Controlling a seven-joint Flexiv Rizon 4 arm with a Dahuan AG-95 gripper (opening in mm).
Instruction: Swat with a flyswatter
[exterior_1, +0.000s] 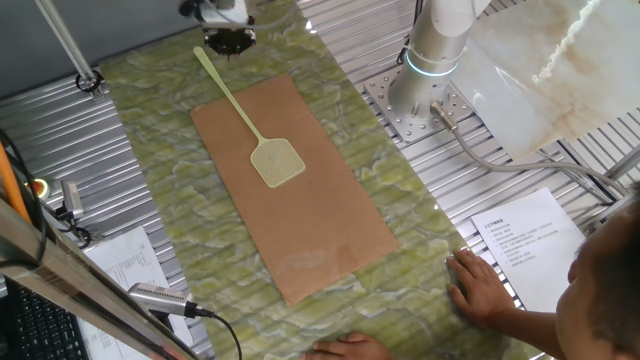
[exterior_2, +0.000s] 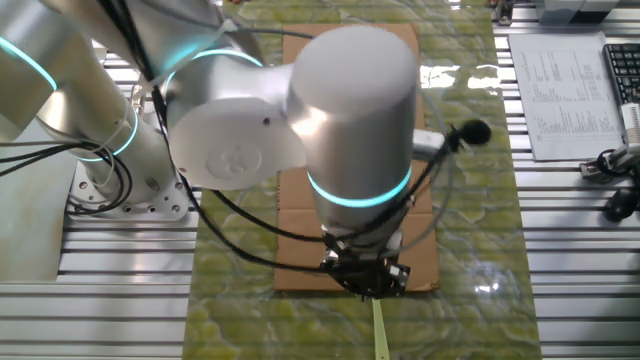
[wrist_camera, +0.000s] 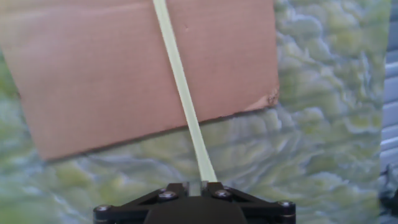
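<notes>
The pale yellow-green flyswatter (exterior_1: 250, 128) lies with its mesh head (exterior_1: 277, 162) on the brown cardboard board (exterior_1: 300, 210); its thin handle runs back toward the far edge. My gripper (exterior_1: 229, 40) is at the handle's end and is shut above it, empty. In the hand view the handle (wrist_camera: 183, 93) runs from below my jaws out over the board (wrist_camera: 93, 68). In the other fixed view my arm hides most of the board (exterior_2: 300, 215); only the handle's tip (exterior_2: 381, 330) shows below the gripper (exterior_2: 365, 280).
A green marbled mat (exterior_1: 420, 260) covers the table under the board. A person's hands (exterior_1: 485, 285) rest at the mat's near edge. Papers (exterior_1: 525, 240) and the arm's base (exterior_1: 420, 95) lie to the right. A microphone (exterior_1: 160, 298) and cables sit at the left.
</notes>
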